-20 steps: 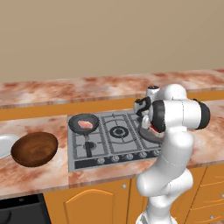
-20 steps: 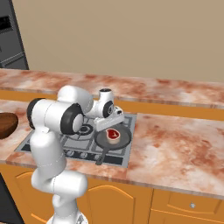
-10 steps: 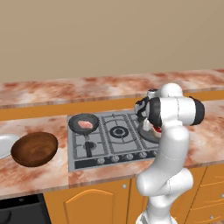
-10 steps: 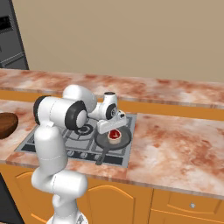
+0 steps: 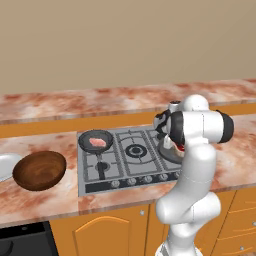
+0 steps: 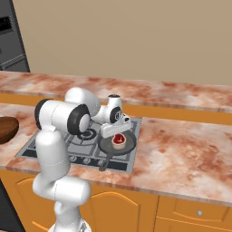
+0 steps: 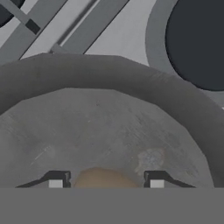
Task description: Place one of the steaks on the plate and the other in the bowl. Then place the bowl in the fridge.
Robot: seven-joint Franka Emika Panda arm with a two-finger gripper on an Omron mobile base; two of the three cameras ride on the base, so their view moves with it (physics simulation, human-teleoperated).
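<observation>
The deep red steak (image 6: 119,140) lies in a dark frying pan (image 6: 130,145) on the right side of the stove. My gripper (image 6: 117,135) reaches down into that pan. In the hand view its two fingertips (image 7: 56,182) stand close against either side of the steak's pale edge (image 7: 105,177). The pale pink steak (image 5: 97,142) rests in a smaller pan (image 5: 95,137) at the stove's back left. On the counter left of the stove stand the brown bowl (image 5: 40,170) and, at the picture's edge, the white plate (image 5: 4,166).
The grey gas stove (image 5: 125,160) has raised burner grates and front knobs. A tall dark appliance (image 6: 11,41) stands far left; I cannot tell whether it is the fridge. Marble counter (image 6: 181,154) stretches to the right of the stove.
The hand has sunk lower into the right pan. Its jaws have come together from wide open onto the red steak.
</observation>
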